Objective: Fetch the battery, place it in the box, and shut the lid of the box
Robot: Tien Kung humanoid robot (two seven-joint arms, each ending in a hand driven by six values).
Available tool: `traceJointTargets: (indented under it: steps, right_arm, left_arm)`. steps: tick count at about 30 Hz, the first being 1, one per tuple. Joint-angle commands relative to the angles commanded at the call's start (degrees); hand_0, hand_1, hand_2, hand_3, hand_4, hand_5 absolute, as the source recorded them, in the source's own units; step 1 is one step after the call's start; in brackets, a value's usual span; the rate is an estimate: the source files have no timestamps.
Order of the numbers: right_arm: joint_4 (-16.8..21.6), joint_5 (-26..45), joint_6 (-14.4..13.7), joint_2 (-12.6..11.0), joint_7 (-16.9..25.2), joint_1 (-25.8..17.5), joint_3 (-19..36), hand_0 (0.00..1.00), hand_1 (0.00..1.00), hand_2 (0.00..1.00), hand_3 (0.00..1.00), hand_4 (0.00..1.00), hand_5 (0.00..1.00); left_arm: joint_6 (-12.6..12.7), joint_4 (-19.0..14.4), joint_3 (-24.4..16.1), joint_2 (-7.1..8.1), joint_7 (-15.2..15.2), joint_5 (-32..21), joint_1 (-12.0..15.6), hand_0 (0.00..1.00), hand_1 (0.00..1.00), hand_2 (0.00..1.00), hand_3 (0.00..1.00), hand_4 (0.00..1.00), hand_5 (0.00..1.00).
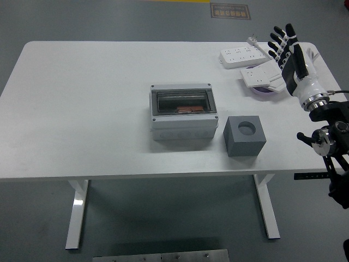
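A grey box [181, 113] with a clear lid lying shut stands at the table's middle; something orange-brown shows inside through the lid. A dark grey block [245, 136] with a round hole in its top stands right of the box. My right hand [286, 46] is open with fingers spread, raised over the table's far right, above the power strips and well away from the box. No loose battery shows on the table. My left arm is out of view.
Two white power strips [239, 55] [262, 76] lie at the table's far right, with a purple and white round thing [265, 90] beside them and a white cable [312, 55] near the right edge. The white table's [82, 109] left half is bare.
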Motion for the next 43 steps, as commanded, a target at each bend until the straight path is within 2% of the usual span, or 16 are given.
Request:
traceJointTargets:
  steps: [3,4,21,22,34,43]
  right_arm:
    - [0.04,-0.16,-0.06,-0.03,-0.10,0.02,0.03,0.998,0.951,0.931,0.958,0.742,0.960]
    - [0.06,-0.20,-0.08,-0.04,-0.13,0.04,0.03,0.998,0.947,0.926,0.954,0.660,0.975]
    - [0.55,-3.55,-1.80,-0.15,0.25,0.10,0.64,0.998,0.948,0.925,0.952,0.636,0.959]
    - [0.60,-3.78,-1.88,-0.14,0.31,0.09,0.69,0.998,0.949,0.924,0.952,0.963,0.998]
    - [1.00,-4.91,-1.89,-0.18,0.90,-0.20,1.54,0.998,0.947,0.924,0.952,0.998,0.998]
    - [1.11,-6.89,0.49,-0.20,1.06,-0.46,1.71,0.998,0.949,0.928,0.954,0.998,0.998]
  left_arm:
    - [0.01,0.02,-0.01,-0.03,-0.04,0.01,-0.01,0.500,0.668,0.524,0.512,0.264,0.002]
    - [0.02,0.02,-0.02,-0.05,-0.05,0.03,-0.02,0.498,0.668,0.521,0.509,0.251,0.002]
    - [0.01,0.01,-0.11,-0.05,-0.02,0.26,-0.09,0.498,0.667,0.519,0.509,0.241,0.002]
    - [0.01,0.00,-0.12,-0.05,-0.01,0.27,-0.09,0.497,0.666,0.519,0.511,0.232,0.002]
    - [-0.03,0.03,-0.14,-0.11,-0.03,0.48,0.00,0.495,0.661,0.518,0.511,0.215,0.002]
    - [-0.05,0.06,-0.22,-0.05,-0.04,0.75,0.02,0.497,0.660,0.518,0.511,0.212,0.002]
